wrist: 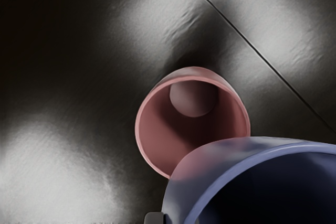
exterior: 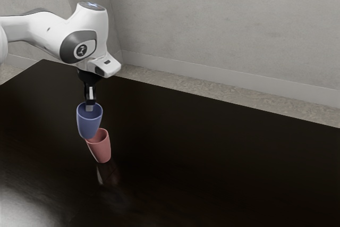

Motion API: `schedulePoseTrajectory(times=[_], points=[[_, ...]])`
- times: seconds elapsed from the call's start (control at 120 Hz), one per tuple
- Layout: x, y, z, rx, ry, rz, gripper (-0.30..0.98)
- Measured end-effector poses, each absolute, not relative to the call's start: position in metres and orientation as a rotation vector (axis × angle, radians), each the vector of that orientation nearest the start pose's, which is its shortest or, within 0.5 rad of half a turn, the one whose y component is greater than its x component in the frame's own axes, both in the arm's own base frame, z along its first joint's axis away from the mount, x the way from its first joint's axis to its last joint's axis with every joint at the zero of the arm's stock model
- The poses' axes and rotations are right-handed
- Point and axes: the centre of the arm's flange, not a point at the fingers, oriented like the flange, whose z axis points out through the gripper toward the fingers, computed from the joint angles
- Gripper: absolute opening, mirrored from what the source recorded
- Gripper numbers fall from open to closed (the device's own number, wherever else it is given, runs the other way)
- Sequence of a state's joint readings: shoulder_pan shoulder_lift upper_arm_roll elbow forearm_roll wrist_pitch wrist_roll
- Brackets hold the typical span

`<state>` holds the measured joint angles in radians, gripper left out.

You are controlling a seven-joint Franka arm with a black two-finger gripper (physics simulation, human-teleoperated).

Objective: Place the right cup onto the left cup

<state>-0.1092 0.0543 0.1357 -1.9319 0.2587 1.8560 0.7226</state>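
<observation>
In the exterior view my gripper (exterior: 90, 102) points down at the blue cup's top and is shut on that cup. The blue cup (exterior: 88, 125) hangs upright, its lower end covering part of the pink cup's rim from this angle. The pink cup (exterior: 102, 149) stands upright on the table, open side up. From the wrist, the blue cup (wrist: 207, 182) is large and close, overlapping one edge of the pink cup (wrist: 152, 150), whose inside and bottom show. A bit of a finger (wrist: 154, 217) lies against the blue cup's outer side. Whether the cups touch I cannot tell.
The dark glossy table (exterior: 212, 152) spreads around both cups, with bright reflections on its surface. Its far edge runs in front of a pale concrete wall (exterior: 223, 25).
</observation>
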Motion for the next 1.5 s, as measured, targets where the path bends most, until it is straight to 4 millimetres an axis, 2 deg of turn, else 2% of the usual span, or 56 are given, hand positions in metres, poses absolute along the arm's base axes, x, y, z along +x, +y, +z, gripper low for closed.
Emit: schedulePoseTrajectory(times=[0.2, 0.5, 0.733, 0.95, 1.292, 1.5], points=[[0.561, 0.031, 0.447, -2.701, 1.153, 0.302, -0.10], [0.568, 0.043, 0.433, -2.700, 1.155, 0.296, -0.10], [0.572, 0.035, 0.433, -2.688, 1.186, 0.259, -0.10], [0.571, 0.044, 0.428, -2.723, 1.163, 0.247, -0.10], [0.574, 0.039, 0.418, -2.725, 1.177, 0.243, -0.10], [0.572, 0.043, 0.422, -2.739, 1.162, 0.236, 0.34]])
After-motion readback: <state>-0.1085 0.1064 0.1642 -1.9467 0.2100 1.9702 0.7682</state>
